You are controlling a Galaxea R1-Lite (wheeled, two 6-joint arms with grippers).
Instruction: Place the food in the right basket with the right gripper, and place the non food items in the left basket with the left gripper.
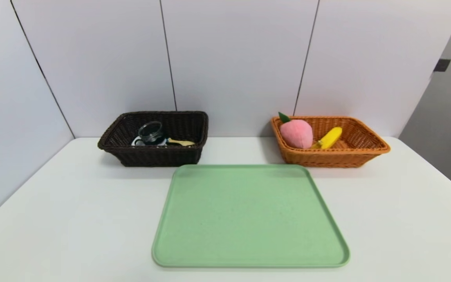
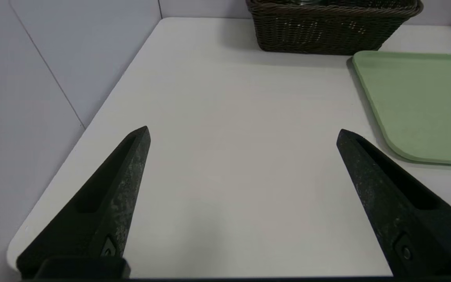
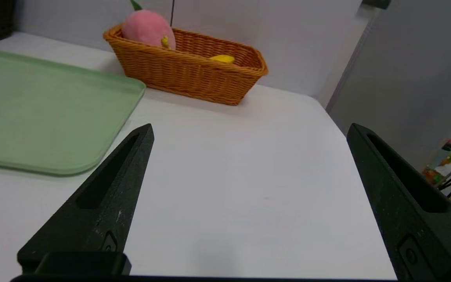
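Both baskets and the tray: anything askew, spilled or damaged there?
Nothing stands out. The peach and banana lie inside the orange basket; the glass cup and spoon lie inside the dark basket. The green tray sits flat and bare, and I see no spill or damage.

Wicker, plush and plastic on a smooth worktop

Both the dark basket [image 1: 161,156] and the orange basket [image 1: 331,158] look like rough woven wicker. The peach [image 1: 296,134] seems soft plush cloth, matt all over. The banana [image 1: 331,137] looks smooth. Clear, glossy glass or plastic forms the cup [image 1: 151,132]. The tray [image 1: 249,215] appears smooth, satin plastic; the worktop [image 1: 73,219], smooth with faint reflections. The jaws look matt black, scuffed on the left gripper [image 2: 243,131].
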